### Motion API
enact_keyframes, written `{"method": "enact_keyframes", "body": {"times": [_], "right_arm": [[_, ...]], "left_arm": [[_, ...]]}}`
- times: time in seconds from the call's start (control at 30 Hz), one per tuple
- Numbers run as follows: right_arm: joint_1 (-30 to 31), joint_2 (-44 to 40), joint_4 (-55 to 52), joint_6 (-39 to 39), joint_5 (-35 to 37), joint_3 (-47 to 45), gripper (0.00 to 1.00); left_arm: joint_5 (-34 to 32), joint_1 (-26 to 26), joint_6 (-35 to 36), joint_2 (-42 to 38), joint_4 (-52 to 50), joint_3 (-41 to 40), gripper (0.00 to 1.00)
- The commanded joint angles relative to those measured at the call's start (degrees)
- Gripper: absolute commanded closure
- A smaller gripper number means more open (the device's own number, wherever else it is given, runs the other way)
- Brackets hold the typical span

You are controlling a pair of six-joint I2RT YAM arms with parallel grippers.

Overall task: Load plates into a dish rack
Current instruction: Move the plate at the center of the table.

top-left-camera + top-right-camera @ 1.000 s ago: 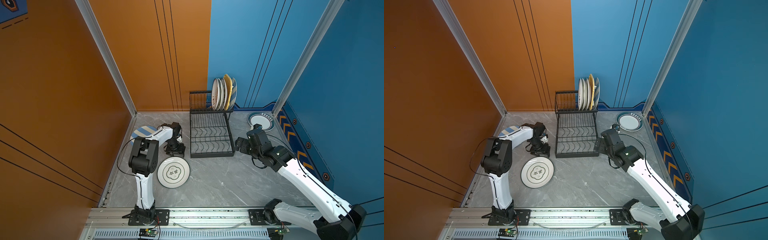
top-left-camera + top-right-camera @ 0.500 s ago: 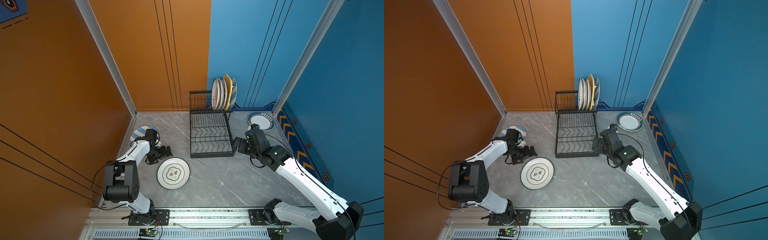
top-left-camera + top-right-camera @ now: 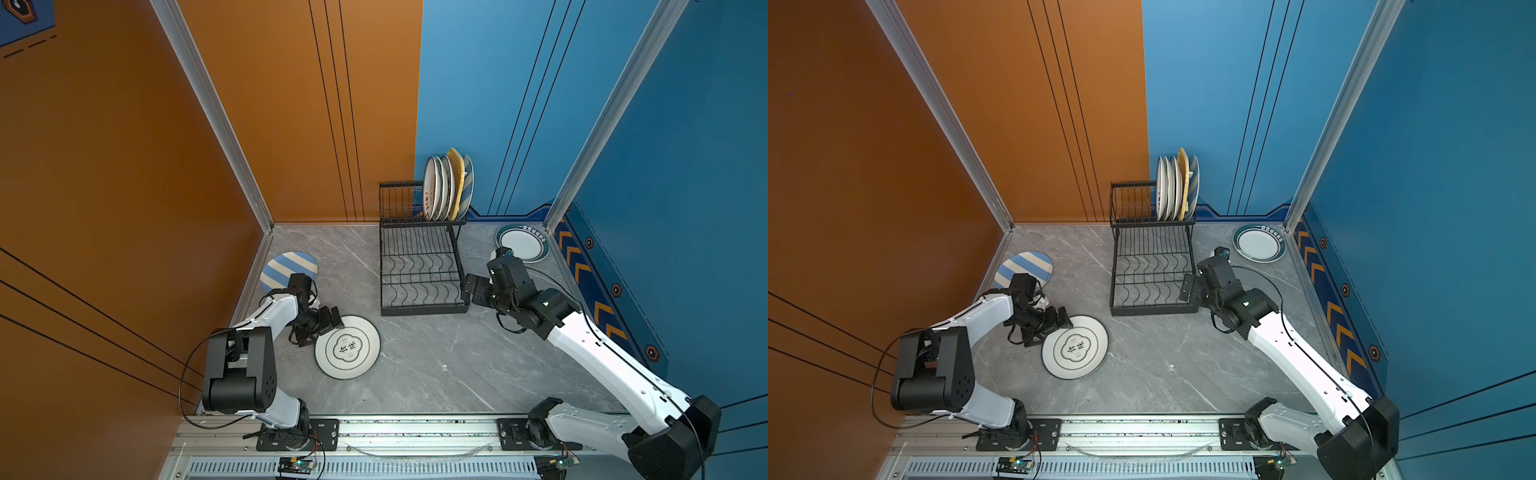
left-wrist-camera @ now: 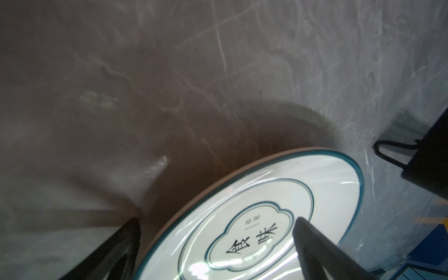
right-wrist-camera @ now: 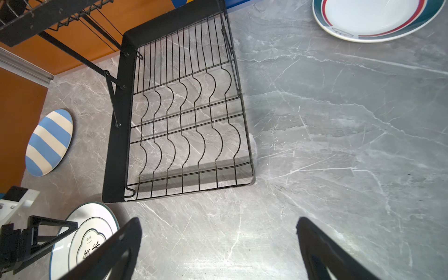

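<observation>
Left wrist view: how is the left tool [image 4: 217, 220]?
– Wide open, holding nothing; one jaw is above the white printed plate [image 4: 266, 194], one outside its rim.
– And the right tool [image 5: 218, 220]?
– Also wide and empty, over bare worktop [image 5: 339, 145] beside the dish rack [image 5: 116, 145].
– How will this plate handle?
– I judge it stiff, glazed, slippery and breakable. It lies flat, so take it at the rim, firmly.
– The others?
– Several plates [image 3: 446, 187] stand in the upper tier. The striped plate [image 3: 289, 270] and the teal-rimmed plate [image 3: 523, 245] lie flat, well apart.
</observation>
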Motion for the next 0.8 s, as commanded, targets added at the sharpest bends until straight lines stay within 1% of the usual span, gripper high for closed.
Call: {"method": "enact_keyframes", "body": {"times": [0.0,0.1,0.23,0.37,0.43,0.53,0.67,0.77], "right_arm": [[-0.5,0.4,0.6,-1.2,-0.9,-0.8,0.0],[-0.6,0.5,0.6,-1.1,-1.2,-1.0,0.0],[-0.7,0.6,0.6,-1.2,-1.6,-1.0,0.0],[-0.7,0.7,0.6,-1.2,-1.7,-1.0,0.0],[-0.7,0.8,0.6,-1.3,-1.8,-0.9,0.0],[-0.8,0.6,0.6,-1.4,-2.0,-0.8,0.0],[-1.1,0.4,0.6,-1.5,-2.8,-1.1,0.0],[-1.5,0.1,0.6,-1.7,-3.7,-1.2,0.0]], "left_arm": [[5.7,-2.4,1.5,-1.4,0.0,-0.7,0.0],[8.2,-6.0,1.7,-1.3,0.1,-0.6,0.01],[11.0,-12.0,1.9,-0.2,0.0,-0.2,0.03],[11.8,-17.4,1.8,1.4,0.2,0.4,0.04],[12.5,-19.0,2.0,2.2,0.2,0.8,0.05],[12.5,-18.7,2.3,1.0,1.0,-0.6,0.05],[12.5,-16.8,1.7,-2.7,5.4,-5.9,0.07],[10.7,-17.7,1.0,-4.4,6.0,-6.1,0.11]]}}
